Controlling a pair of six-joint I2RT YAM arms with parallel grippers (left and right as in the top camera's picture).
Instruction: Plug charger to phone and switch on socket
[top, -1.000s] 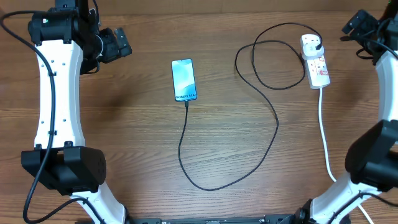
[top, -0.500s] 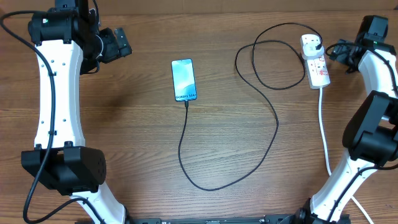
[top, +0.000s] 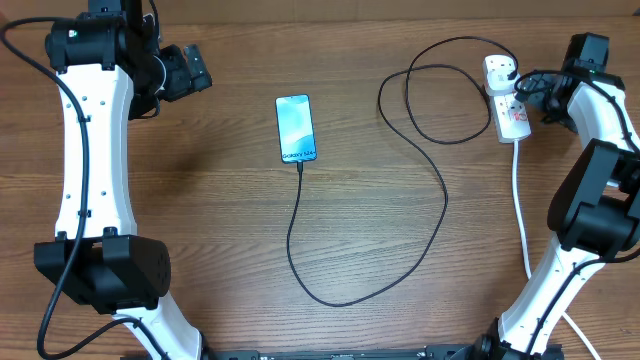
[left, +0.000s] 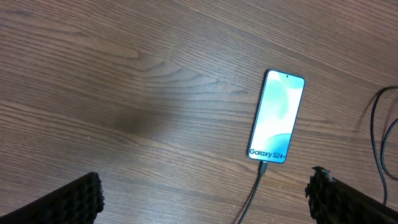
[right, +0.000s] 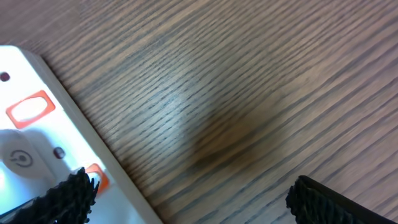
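Wood-grain table (top: 200, 220), seen from overhead and both wrists. Phone (top: 296, 128): far centre, flat, screen up and lit; long axis far to near, the "Galaxy S24+" end nearest. Charger (top: 445, 195): connector in the phone's near short edge; the cable drops toward the near side, sweeps right, loops left of the socket, and ends in a white plug seated at the socket's far end. Socket (top: 507, 98): far right, long axis far to near, white cord leaving its near end; red switches (right: 28, 107) on top. Left gripper (top: 188, 70): far left, well apart from the phone, fingers spread wide, holding nothing. Right gripper (top: 533, 97): just right of the socket, fingers spread, empty, one fingertip (right: 59, 199) over the socket's edge. A second ago the right gripper sat out at the far right corner; it has since closed in on the socket. Phone, charger, socket and left arm are unchanged.
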